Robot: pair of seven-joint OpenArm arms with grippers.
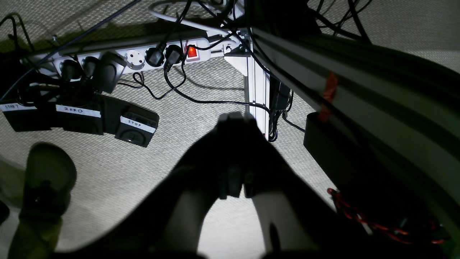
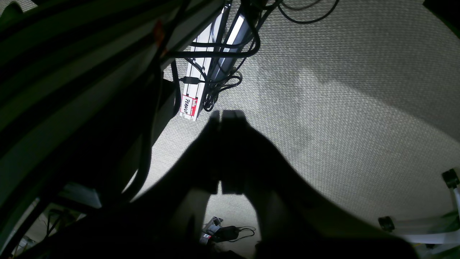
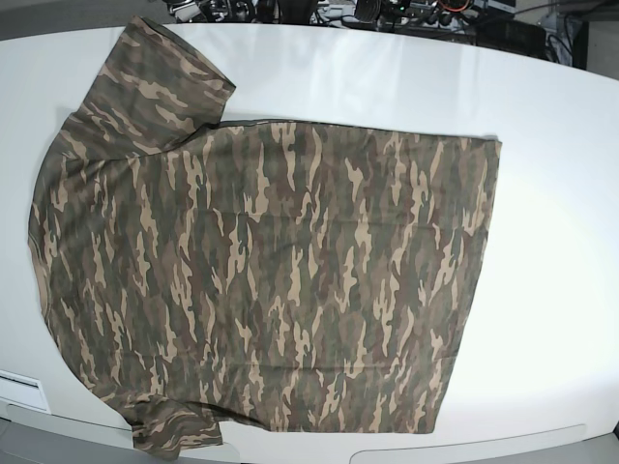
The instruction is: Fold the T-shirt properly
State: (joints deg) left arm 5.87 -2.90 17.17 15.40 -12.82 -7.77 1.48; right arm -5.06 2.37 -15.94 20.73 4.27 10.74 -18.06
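Note:
The camouflage T-shirt (image 3: 271,280) lies spread flat on the white table (image 3: 561,193) in the base view. Its hem is at the right, one sleeve (image 3: 155,87) at the back left and the other (image 3: 174,430) at the front left. Neither gripper shows in the base view. My left gripper (image 1: 235,117) appears in its wrist view as a dark shape with jaws together and empty, hanging over the carpet beside the table edge. My right gripper (image 2: 224,114) is likewise shut and empty over the carpet. No cloth shows in either wrist view.
On the floor below the left gripper are a power strip (image 1: 133,57), three labelled foot pedals (image 1: 136,126), cables, an aluminium frame leg (image 1: 257,90) and a shoe (image 1: 46,180). The right wrist view shows a labelled frame profile (image 2: 188,104) and a chair caster (image 2: 451,178).

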